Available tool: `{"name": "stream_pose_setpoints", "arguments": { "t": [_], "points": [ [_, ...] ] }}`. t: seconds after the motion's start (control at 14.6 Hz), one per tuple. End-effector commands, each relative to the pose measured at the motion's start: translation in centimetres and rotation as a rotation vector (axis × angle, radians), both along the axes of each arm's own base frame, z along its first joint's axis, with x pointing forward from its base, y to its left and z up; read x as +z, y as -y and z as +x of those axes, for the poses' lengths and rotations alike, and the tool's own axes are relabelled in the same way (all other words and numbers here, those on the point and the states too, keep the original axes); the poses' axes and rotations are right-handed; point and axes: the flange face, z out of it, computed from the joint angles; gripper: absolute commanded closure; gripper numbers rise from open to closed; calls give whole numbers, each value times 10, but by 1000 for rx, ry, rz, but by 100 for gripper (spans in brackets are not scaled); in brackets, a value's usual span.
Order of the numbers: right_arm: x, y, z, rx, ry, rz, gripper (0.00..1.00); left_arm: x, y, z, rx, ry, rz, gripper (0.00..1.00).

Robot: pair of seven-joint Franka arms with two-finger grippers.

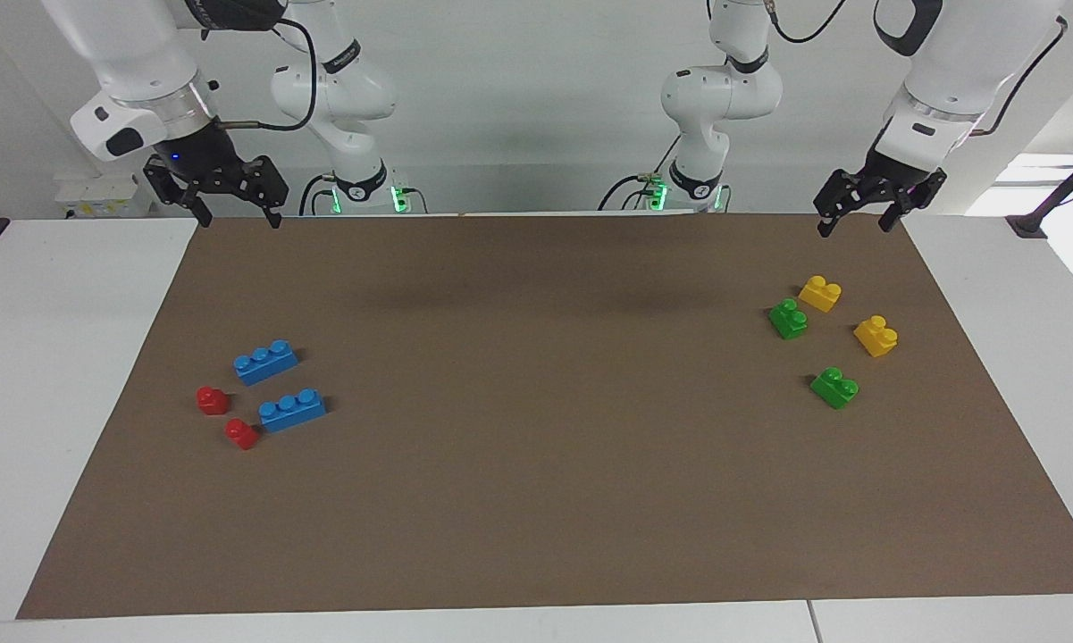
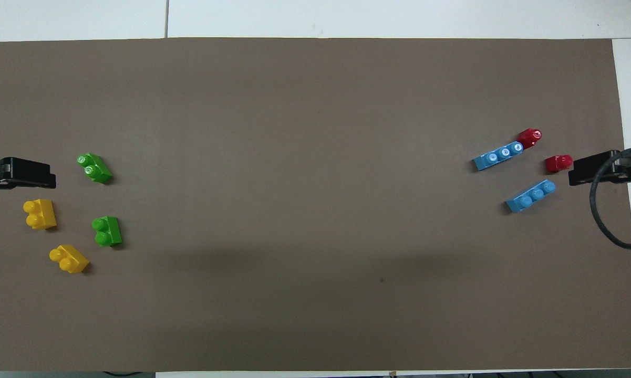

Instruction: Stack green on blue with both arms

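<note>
A wide brown mat (image 1: 536,500) covers most of the white surface (image 1: 62,375), and every toy brick lies on it, none of them stacked.

Toward the left arm's end lie four short two-stud plastic bricks. One small bright green brick (image 1: 788,319) sits just beside a yellow brick (image 1: 819,293), which lies a little nearer to the robots; the two look almost touching, though the facing view does not settle whether they do. A second green brick (image 1: 834,388) lies farther from the robots, apart from the others, and a second yellow brick (image 1: 876,336) lies between them, closer to the mat's edge.

Toward the right arm's end lie two long blue three-stud plastic bricks. The nearer blue brick (image 1: 265,362) and the farther blue brick (image 1: 292,411) lie roughly parallel and apart. A small red one-stud brick (image 1: 213,400) sits beside them near the mat's edge, and another red brick (image 1: 242,434) sits just at the end of the farther blue brick.

Both white jointed arms wait, raised at opposite ends of the mat. The left claw (image 1: 858,223) hangs over the middle of one short side of the mat, its fingers spread wide and holding nothing. The right claw (image 1: 237,217) hangs over the middle of the other short side, likewise wide and empty. Neither is near a brick.
</note>
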Motion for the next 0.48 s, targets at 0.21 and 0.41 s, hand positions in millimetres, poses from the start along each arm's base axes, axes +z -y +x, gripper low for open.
{"name": "stream_pose_setpoints", "arguments": {
  "t": [0.21,0.41],
  "points": [
    [2,3,-8,12,8,-3,0,2,-4,-6,1,8,14,0],
    [2,4,-8,13,8,-3,0,2,-4,-6,1,8,14,0]
  ]
}}
